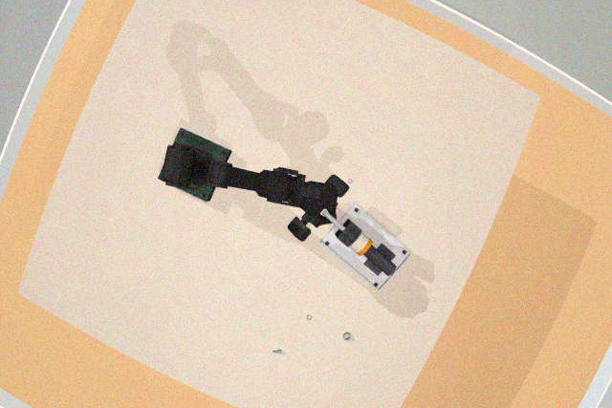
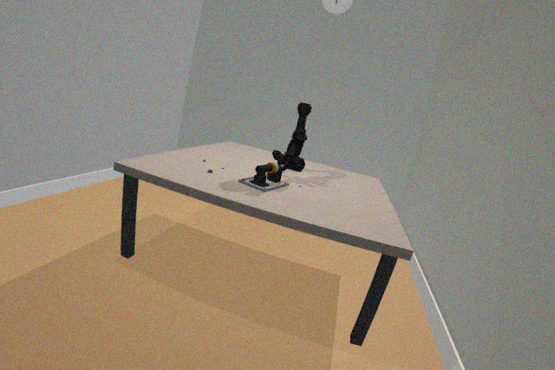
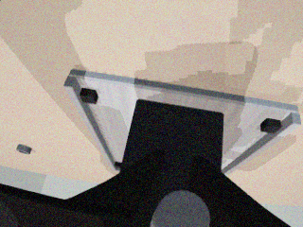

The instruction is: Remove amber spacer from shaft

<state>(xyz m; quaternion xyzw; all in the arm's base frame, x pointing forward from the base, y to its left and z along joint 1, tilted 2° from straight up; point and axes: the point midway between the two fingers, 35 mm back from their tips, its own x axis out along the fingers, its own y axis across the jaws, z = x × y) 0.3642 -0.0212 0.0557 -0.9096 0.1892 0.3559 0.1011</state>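
My gripper (image 1: 323,215) (image 2: 285,165) is shut on the shaft's outer end. The shaft (image 1: 334,221) (image 3: 181,213) is a light grey rod that runs into the smaller dark block (image 1: 349,232) (image 3: 177,134). The amber spacer (image 1: 364,246) (image 2: 274,167) is up on the shaft line, beside the big dark housing block (image 1: 381,260) (image 2: 259,173). A cream spacer section (image 1: 356,242) lies between the amber spacer and the smaller block. Any gap at the housing is too small to tell. The fingertips' contact with the shaft is hidden by dark gripper parts.
The blocks stand on a pale base plate (image 1: 345,256) (image 2: 275,187) (image 3: 109,106) with dark corner bolts. Small loose hardware lies on the table: a nut (image 1: 346,335) (image 2: 209,171), a ring (image 1: 309,316), a screw (image 1: 277,351) and another ring (image 1: 350,181) near the gripper.
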